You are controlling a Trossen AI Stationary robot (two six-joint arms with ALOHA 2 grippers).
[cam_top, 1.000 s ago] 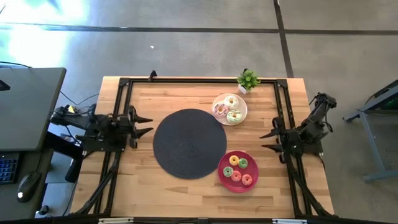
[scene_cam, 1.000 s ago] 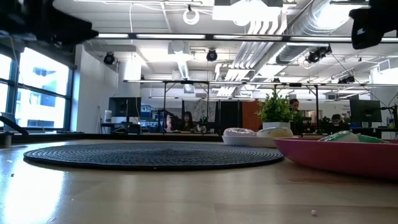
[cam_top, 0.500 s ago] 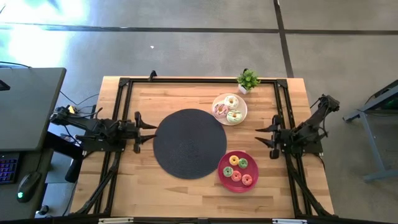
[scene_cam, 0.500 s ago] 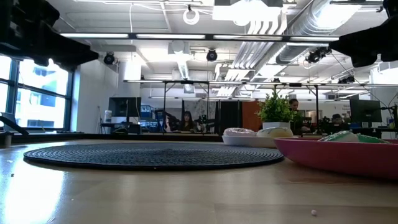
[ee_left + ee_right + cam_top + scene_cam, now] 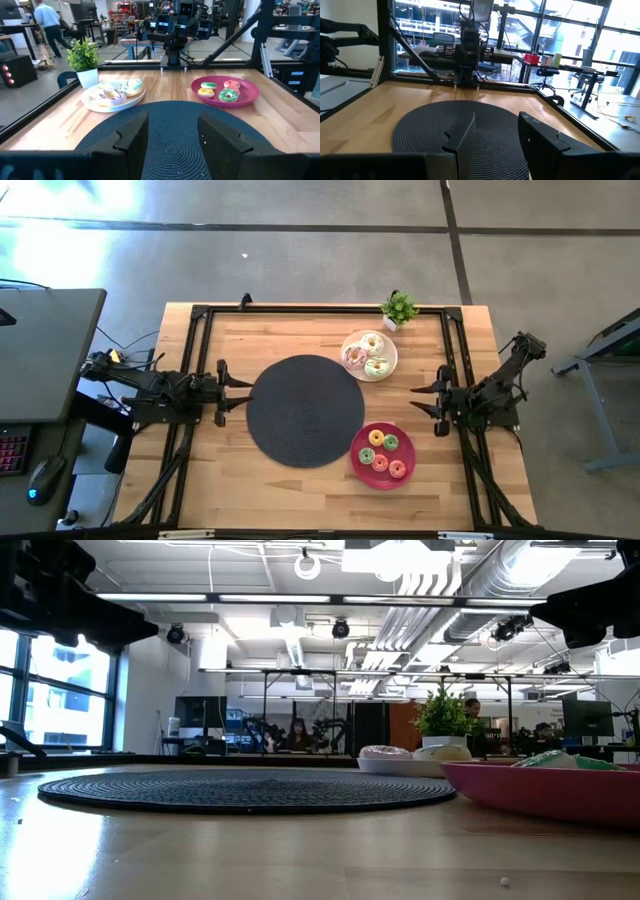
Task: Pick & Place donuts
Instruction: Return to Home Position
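Small donuts [image 5: 380, 463] in red plate [image 5: 406, 452], larger donuts [image 5: 372, 343] on white plate [image 5: 391, 346], none loose on desk [image 5: 200, 480]. Left tool [image 5: 240, 392], right tool [image 5: 420, 398] at desk edges, both spread apart, empty. Placing looks finished; only parking arms left.

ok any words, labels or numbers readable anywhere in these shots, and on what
None can be read.
The donuts, red plate, white plate, black mat and plant pot show no print.
Anything in the background room is too small or blurred to read.
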